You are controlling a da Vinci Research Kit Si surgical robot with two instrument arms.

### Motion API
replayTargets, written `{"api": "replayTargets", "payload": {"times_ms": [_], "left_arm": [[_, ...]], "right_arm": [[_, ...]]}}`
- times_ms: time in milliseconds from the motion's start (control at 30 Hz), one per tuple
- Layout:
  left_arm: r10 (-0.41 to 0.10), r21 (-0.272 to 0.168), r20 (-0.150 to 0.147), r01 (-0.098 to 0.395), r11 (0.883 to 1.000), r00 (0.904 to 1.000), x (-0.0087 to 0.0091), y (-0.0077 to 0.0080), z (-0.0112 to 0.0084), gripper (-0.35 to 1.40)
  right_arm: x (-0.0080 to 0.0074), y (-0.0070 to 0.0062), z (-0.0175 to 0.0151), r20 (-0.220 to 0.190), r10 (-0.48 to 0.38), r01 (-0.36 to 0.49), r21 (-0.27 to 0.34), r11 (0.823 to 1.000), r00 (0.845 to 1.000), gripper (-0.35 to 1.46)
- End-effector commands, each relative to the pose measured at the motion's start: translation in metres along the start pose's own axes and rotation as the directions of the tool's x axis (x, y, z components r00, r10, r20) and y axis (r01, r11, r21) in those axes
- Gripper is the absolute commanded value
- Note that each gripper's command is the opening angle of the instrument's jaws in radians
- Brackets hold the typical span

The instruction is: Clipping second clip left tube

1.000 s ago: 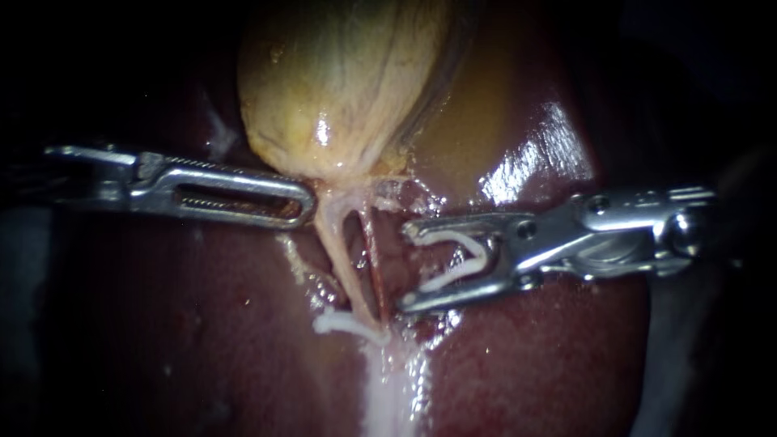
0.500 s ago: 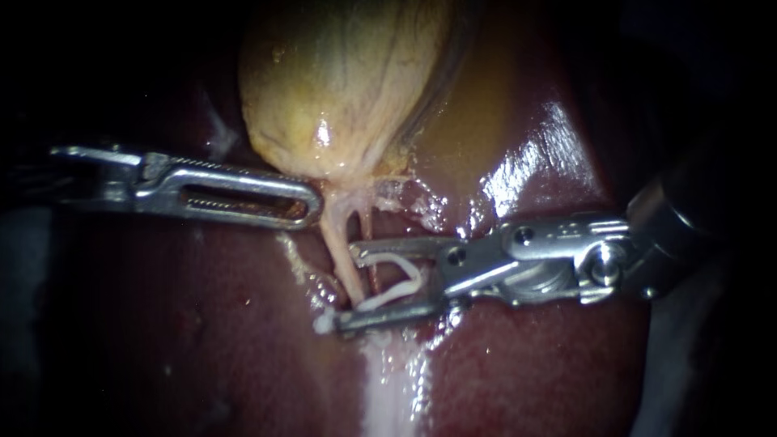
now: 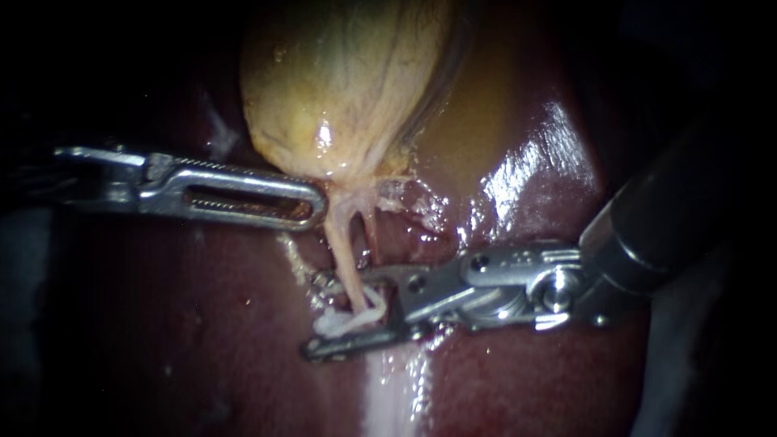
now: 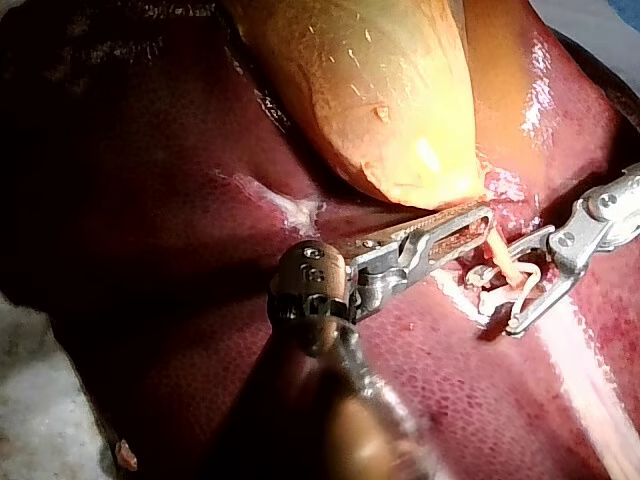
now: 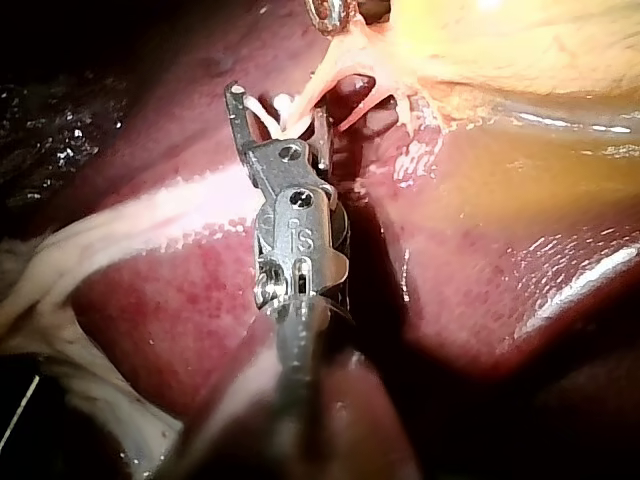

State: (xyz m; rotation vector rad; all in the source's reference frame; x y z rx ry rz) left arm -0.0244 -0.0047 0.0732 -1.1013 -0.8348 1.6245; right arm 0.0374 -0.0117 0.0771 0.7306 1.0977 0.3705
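Clipping in hand on left tube (image 3: 344, 259): pale strand from gallbladder neck (image 3: 346, 190) nearward across liver (image 3: 526, 364), with redder right tube (image 3: 371, 243) just beside it.

At the far end, left instrument (image 3: 312, 212): jaws closed on gallbladder neck, tubes drawn taut. From the right, right instrument (image 3: 316, 316): jaws standing apart yet gripping white clip (image 3: 374, 306), one leg against each. Left tube between them, low down near its foot.

White lump (image 3: 330, 325) touching the loaded clip on its left. Possibly a clip already on the tube, but not separable from here.

To do it well, by judgement:
- Seat the tube deep in the clip's bend, both tips past its left edge.
- Square the jaws across it.
- Leave bare tube between this clip and the lump.
- Check right tube lies outside the jaws before squeezing.
- Hold left traction steady; close once, fully, without twisting.

Endoscope view: both tubes side by side and full length of the left jaws, the tube passing in plain view in front of the far jaw down to the clip. Right wrist view: along the shaft, tube plainly between the two tips. Left wrist view: side-on, gallbladder (image 4: 380, 90) resting on the closed left jaws, clip ahead of them, gap of the right jaws clear.
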Motion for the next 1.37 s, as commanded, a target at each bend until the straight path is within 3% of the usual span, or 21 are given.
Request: {"api": "replayTargets", "payload": {"times_ms": [33, 200, 267, 400, 567, 867, 1367], "left_arm": [[0.0, 0.0, 0.0, 0.0, 1.0, 1.0, 0.0, 0.0, 0.0, -0.35], [0.0, 0.0, 0.0, 0.0, 1.0, 1.0, 0.0, 0.0, 0.0, -0.35], [0.0, 0.0, 0.0, 0.0, 1.0, 1.0, 0.0, 0.0, 0.0, -0.35], [0.0, 0.0, 0.0, 0.0, 1.0, 1.0, 0.0, 0.0, 0.0, -0.35], [0.0, 0.0, 0.0, 0.0, 1.0, 1.0, 0.0, 0.0, 0.0, -0.35], [0.0, -0.001, 0.001, 0.0, 1.0, 1.0, 0.0001, -0.0002, 0.0, -0.35], [0.001, -0.001, 0.001, -0.001, 1.0, 1.0, 0.0001, -0.0003, 0.0, -0.35]], "right_arm": [[0.0, 0.0, 0.0001, 0.0, 0.005, -0.005, -0.001, 1.0, 1.0, 0.48], [0.0002, 0.0003, -0.0003, -0.002, 0.025, -0.025, 0.0, 1.0, 1.0, 0.37], [0.0001, 0.0004, -0.0005, -0.003, 0.037, -0.037, 0.002, 0.999, 0.999, 0.27], [-0.0002, 0.0006, -0.0009, -0.004, 0.065, -0.065, 0.008, 0.998, 0.998, -0.13], [-0.0002, 0.001, -0.001, -0.002, 0.101, -0.101, 0.013, 0.995, 0.995, -0.35], [-0.0003, 0.0011, -0.0011, 0.013, 0.166, -0.166, 0.023, 0.986, 0.986, -0.35], [-0.0004, 0.0013, -0.0011, 0.021, 0.171, -0.171, 0.027, 0.985, 0.985, -0.35]]}}
